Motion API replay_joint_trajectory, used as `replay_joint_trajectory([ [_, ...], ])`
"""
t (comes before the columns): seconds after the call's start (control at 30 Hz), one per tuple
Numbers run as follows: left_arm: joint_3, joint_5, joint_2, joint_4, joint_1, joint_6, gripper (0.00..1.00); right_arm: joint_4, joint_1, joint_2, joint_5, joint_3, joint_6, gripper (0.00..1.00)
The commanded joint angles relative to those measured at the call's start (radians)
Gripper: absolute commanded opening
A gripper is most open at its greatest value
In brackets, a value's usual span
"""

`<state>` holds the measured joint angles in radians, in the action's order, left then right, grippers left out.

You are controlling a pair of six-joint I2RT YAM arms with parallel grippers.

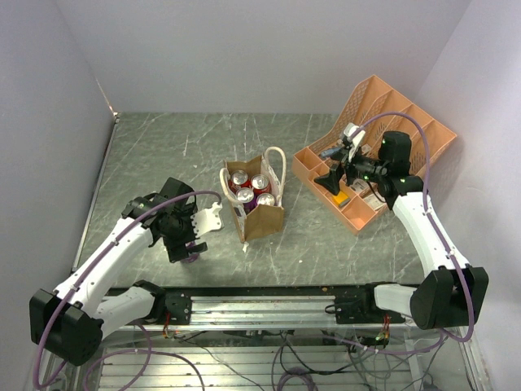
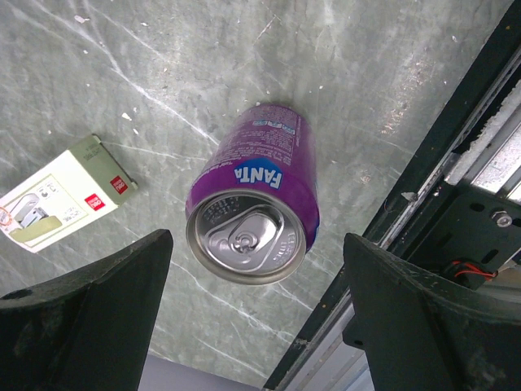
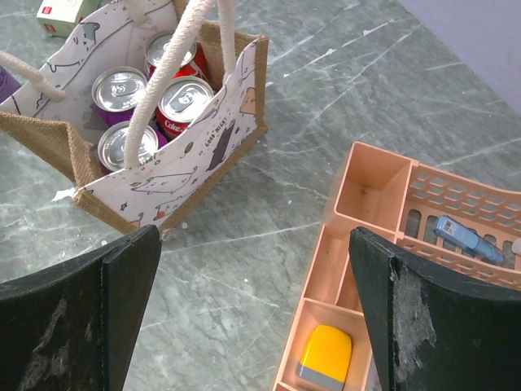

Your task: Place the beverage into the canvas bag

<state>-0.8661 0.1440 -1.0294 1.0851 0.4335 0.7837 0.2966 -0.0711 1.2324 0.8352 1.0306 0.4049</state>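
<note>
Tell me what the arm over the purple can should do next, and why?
Probably lower the left pincer straight down around the purple Fanta can, then squeeze. The can stands upright on the table, outside the canvas bag. The open fingers sit either side of it and touch nothing, so there is no hold on it yet.

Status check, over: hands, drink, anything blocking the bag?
Left hand open above purple can on table. Right hand open near orange organizer. Bag holds four cans, looks full.

Grey-green marbled tabletop (image 1: 179, 138), plain pale lilac walls (image 1: 260, 49) on three sides, even, perhaps overhead, light
</note>
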Motion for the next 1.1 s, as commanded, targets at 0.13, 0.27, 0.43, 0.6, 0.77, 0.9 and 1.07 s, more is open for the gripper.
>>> replay_joint_trajectory([
  [0.13,0.058,0.042,-0.007,-0.068,-0.007,0.033,0.96,-0.025,0.007,-0.011,0.043,-0.020,0.003,1.00],
  [0.27,0.082,0.026,-0.016,-0.098,-0.007,0.047,0.95,-0.018,0.008,-0.017,0.084,-0.023,0.016,1.00],
  [0.43,0.086,0.027,-0.008,-0.103,-0.007,0.072,0.92,-0.021,0.007,-0.013,0.070,-0.024,0.016,1.00],
  [0.6,0.076,0.056,-0.006,-0.093,-0.007,0.062,0.88,-0.022,0.002,-0.017,0.071,-0.023,0.022,1.00],
  [0.77,0.072,0.061,-0.001,-0.091,-0.007,0.057,0.80,-0.021,-0.002,-0.019,0.069,-0.023,0.028,1.00],
  [0.9,0.082,0.068,0.002,-0.105,-0.007,0.043,0.76,-0.024,-0.002,-0.024,0.075,-0.023,0.026,1.00],
  [1.07,0.110,0.058,0.006,-0.122,-0.007,0.056,0.82,-0.025,-0.002,-0.019,0.086,-0.024,0.022,1.00],
])
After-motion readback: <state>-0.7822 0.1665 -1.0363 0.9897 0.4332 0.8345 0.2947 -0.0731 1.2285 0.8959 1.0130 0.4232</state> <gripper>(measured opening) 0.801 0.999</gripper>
